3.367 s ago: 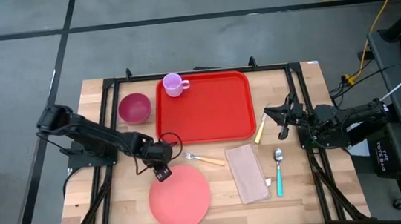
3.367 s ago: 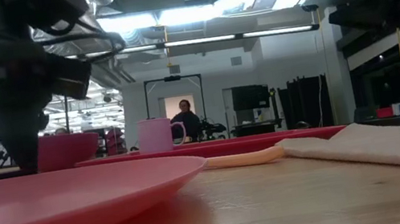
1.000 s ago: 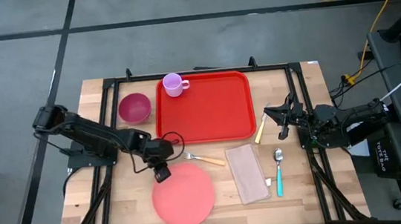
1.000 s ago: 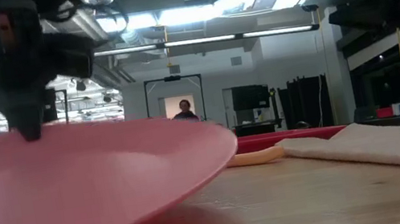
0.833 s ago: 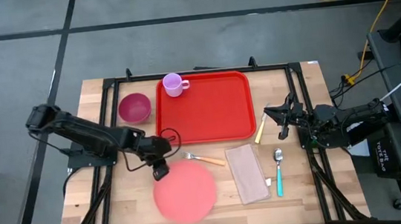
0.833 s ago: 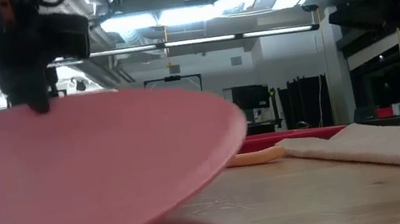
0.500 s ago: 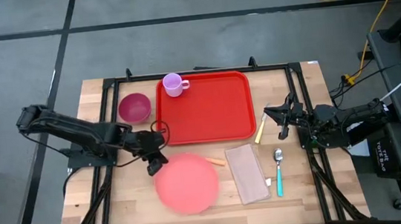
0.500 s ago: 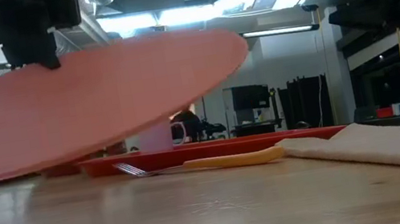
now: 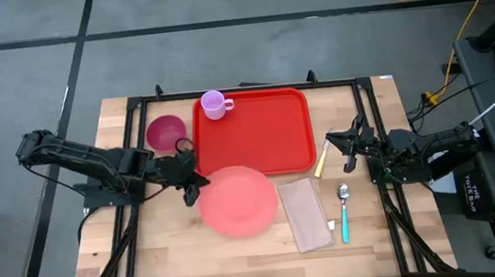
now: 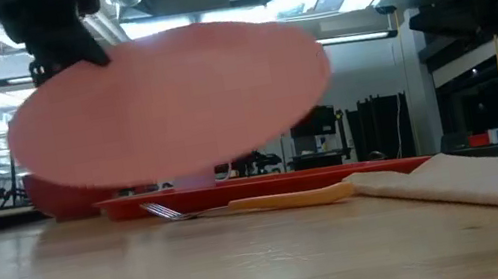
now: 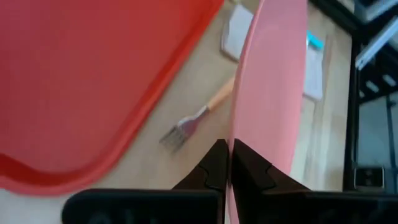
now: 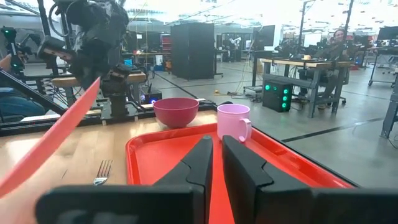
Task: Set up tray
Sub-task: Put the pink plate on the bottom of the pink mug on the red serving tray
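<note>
Wooden table (image 9: 150,259), unlabelled red tray (image 9: 252,133)

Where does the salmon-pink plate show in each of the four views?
High view: plate below the tray's near edge, held by the left gripper.
Low view: raised, upper centre.
Left wrist view: edge-on, right of centre.
Right wrist view: slanted at left edge.
Shared landmark: the red tray.

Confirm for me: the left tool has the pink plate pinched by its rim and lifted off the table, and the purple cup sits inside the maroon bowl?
Not the cup. The high view shows the purple cup on the red tray's corner, beside the maroon bowl. The left tool does hold the pink plate lifted.
</note>
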Tool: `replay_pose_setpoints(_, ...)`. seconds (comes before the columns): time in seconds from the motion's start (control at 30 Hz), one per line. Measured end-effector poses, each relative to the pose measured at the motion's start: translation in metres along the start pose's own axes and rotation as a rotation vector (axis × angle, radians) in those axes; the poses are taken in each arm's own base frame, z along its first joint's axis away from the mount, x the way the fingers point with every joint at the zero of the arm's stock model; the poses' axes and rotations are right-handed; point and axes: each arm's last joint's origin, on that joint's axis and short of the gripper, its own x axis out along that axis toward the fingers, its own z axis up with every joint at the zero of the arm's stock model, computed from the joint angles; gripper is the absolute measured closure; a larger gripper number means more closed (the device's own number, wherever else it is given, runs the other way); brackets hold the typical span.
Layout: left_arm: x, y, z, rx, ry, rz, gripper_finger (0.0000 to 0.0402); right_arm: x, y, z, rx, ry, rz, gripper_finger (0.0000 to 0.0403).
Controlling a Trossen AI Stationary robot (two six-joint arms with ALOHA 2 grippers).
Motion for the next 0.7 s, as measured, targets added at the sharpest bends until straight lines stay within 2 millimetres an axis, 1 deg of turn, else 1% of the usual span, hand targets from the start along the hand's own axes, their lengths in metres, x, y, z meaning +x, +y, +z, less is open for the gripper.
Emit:
replay_pose_setpoints(0.2,0.0,0.0,0.006,-0.008,-0.126,0.069,0.04,0.0,0.0,0.0,0.0,0.0,0.0,0.0361)
replay_pose_setpoints(0.43,-0.003,-0.003,0.016,-0.042,-0.249,0.048,0.04,0.0,0.0,0.0,0.005,-0.001,0.0,0.0361)
replay_pose_setpoints(0.53,-0.008,0.0,0.023,-0.064,-0.305,0.062,0.04,0.0,0.0,0.0,0.005,0.0,0.0,0.0361)
replay_pose_setpoints(0.7,-0.021,0.013,0.032,-0.057,-0.383,0.125,0.04,0.0,0.0,0.0,0.007,0.0,0.0,0.0361)
